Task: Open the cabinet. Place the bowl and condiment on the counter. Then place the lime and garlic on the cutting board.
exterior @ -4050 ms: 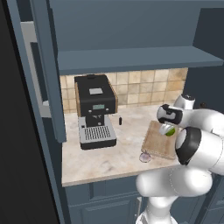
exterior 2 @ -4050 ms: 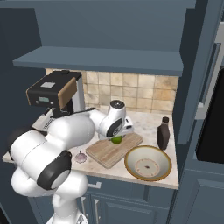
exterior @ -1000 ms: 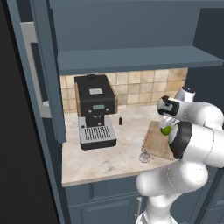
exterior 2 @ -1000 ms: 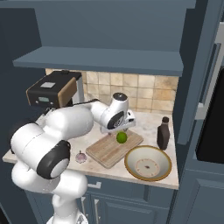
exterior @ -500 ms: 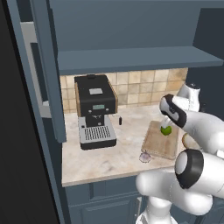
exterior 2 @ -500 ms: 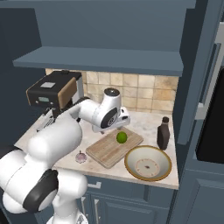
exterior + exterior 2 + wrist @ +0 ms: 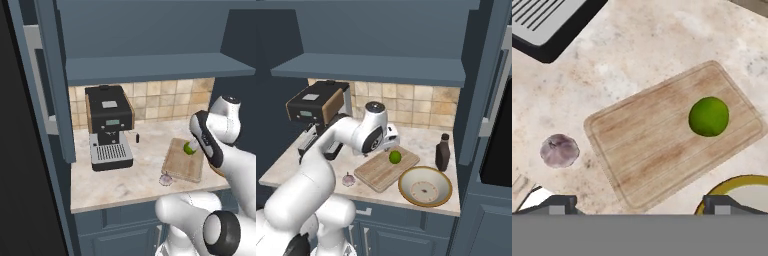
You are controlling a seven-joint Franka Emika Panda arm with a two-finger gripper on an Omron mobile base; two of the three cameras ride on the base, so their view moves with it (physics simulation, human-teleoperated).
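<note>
The lime [image 7: 709, 116] [image 7: 395, 157] lies free on the cutting board [image 7: 662, 150] [image 7: 381, 172]. My gripper [image 7: 639, 202] hovers above the board's near edge, open and holding nothing; from the right base it hangs just behind the lime [image 7: 390, 144]. Left of the board, the garlic [image 7: 559, 150] [image 7: 348, 179] [image 7: 166, 179] rests on the counter [image 7: 286, 167]. The bowl [image 7: 425, 186] sits on the counter right of the board, with the condiment [image 7: 443, 152] upright behind it. The cabinet [image 7: 371, 67] is open, its blue shelf bare, its door [image 7: 52, 75] swung out at left.
A black coffee machine [image 7: 107, 127] [image 7: 316, 107] with a metal drip tray [image 7: 547, 20] stands at the back left of the counter. Tan tiles back the counter. A second cabinet door [image 7: 491, 75] stands open on the right.
The hand has risen and drawn back from the lime, which stays on the board. The jaws have opened and let go of the lime.
</note>
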